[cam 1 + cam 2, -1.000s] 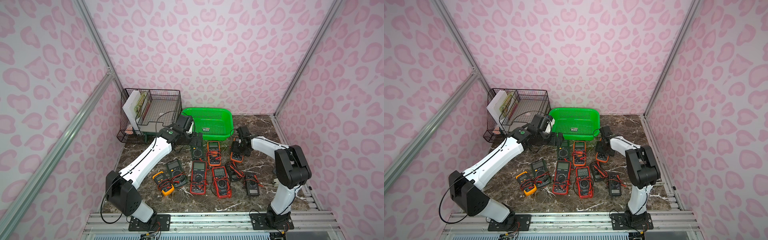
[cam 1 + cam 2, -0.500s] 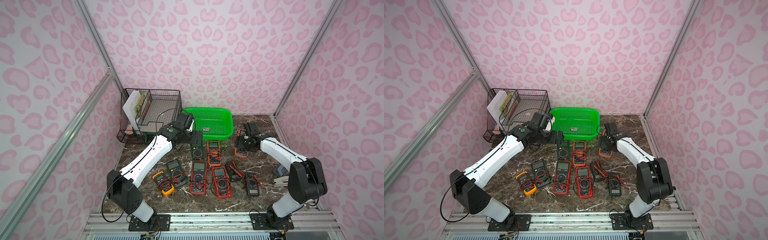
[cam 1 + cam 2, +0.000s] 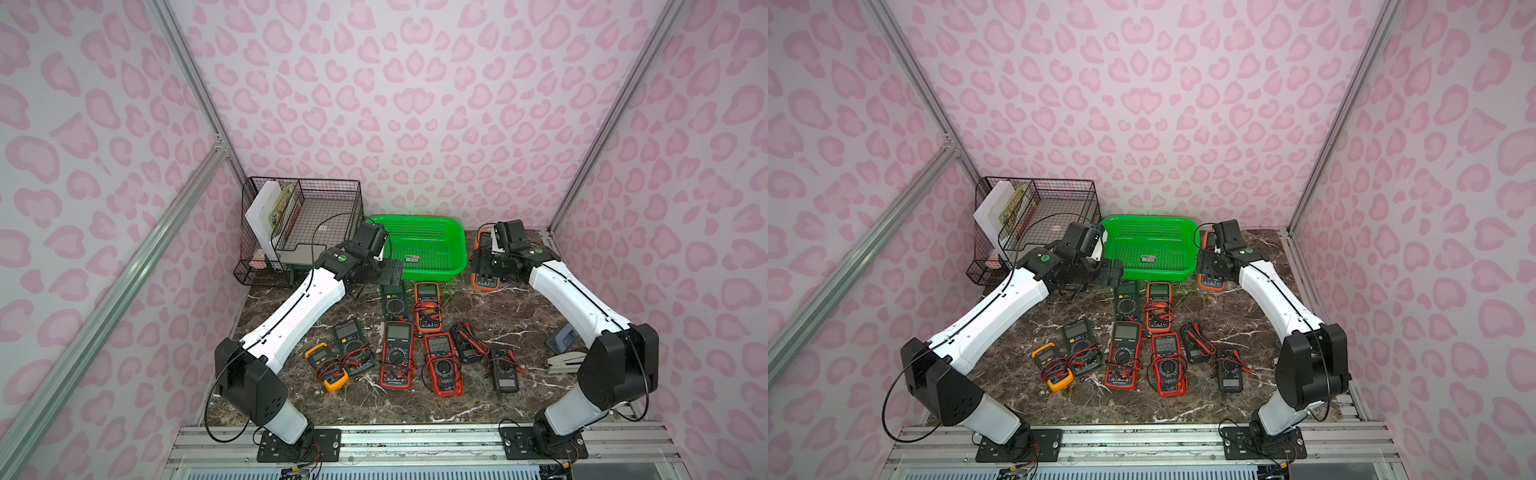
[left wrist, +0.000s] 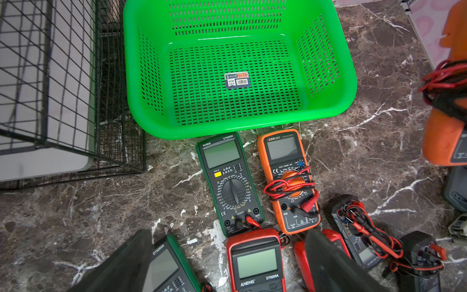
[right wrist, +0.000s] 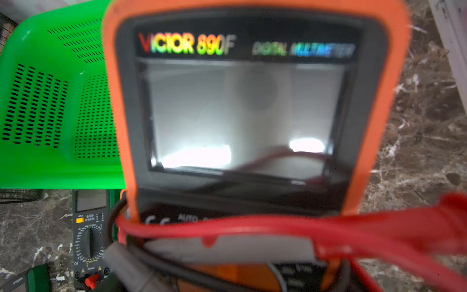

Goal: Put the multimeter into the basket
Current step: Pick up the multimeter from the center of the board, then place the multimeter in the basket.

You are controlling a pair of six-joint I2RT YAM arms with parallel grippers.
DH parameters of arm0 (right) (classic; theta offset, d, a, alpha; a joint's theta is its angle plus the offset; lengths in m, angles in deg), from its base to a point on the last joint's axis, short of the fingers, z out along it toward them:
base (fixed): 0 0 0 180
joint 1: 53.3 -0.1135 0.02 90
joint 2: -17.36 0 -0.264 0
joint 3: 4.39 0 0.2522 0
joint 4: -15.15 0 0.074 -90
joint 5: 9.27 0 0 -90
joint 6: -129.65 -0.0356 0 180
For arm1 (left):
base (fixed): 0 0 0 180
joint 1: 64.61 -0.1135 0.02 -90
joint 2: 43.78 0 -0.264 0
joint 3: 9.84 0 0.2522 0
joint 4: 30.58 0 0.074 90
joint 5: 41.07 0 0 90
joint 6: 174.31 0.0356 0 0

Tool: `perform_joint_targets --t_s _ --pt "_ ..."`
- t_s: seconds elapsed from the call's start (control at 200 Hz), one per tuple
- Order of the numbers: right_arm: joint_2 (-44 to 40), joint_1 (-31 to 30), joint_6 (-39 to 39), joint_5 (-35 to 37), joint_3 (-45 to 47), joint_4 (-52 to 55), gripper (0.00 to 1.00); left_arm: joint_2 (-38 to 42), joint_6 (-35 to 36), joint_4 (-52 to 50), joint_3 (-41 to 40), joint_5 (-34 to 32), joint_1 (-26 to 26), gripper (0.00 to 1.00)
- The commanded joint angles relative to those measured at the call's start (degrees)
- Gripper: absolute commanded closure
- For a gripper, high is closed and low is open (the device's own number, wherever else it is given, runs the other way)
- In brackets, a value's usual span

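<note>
The green basket (image 3: 419,219) (image 3: 1150,219) (image 4: 240,129) (image 5: 58,174) stands at the back of the table, holding only a small label. My right gripper (image 3: 484,264) (image 3: 1210,266) is shut on an orange multimeter (image 3: 484,279) (image 3: 1212,284) (image 5: 242,113) wrapped in red and black leads. The multimeter hangs tilted above the table, just off the basket's right end, and shows at the edge of the left wrist view (image 4: 442,141). My left gripper (image 3: 392,270) (image 3: 1113,272) (image 4: 227,268) is open and empty, low over the table by the basket's front left corner.
Several more multimeters lie in front of the basket, among them a dark green one (image 3: 394,299) (image 4: 230,182), an orange one (image 3: 428,305) (image 4: 288,179) and two red ones (image 3: 397,353) (image 3: 444,363). A black wire rack (image 3: 303,224) stands left of the basket. A stapler (image 3: 565,360) lies at the right edge.
My right gripper has lifted the orange multimeter off the table and carried it up beside the basket's right end, with the arm's elbow swinging outward. The left arm has barely moved.
</note>
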Motion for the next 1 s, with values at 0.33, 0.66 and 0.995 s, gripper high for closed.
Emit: perform_joint_targets --t_s 0.33,0.66,0.995 --pt "12.3 -3.4 4.7 -3.5 -15.8 -4.6 0.42 -3.8 -0.5 0.2 1.9 -0.8 0.0 0.02" --pt "25.0 -4.9 5.7 -2.5 -27.7 -7.7 0.42 -5.5 -2.4 0.0 2.0 0.3 0.0 0.01" --pt "39.5 -6.0 6.6 -0.8 -43.0 -2.9 0.41 -6.4 -2.8 -1.3 2.1 0.7 0.0 0.01"
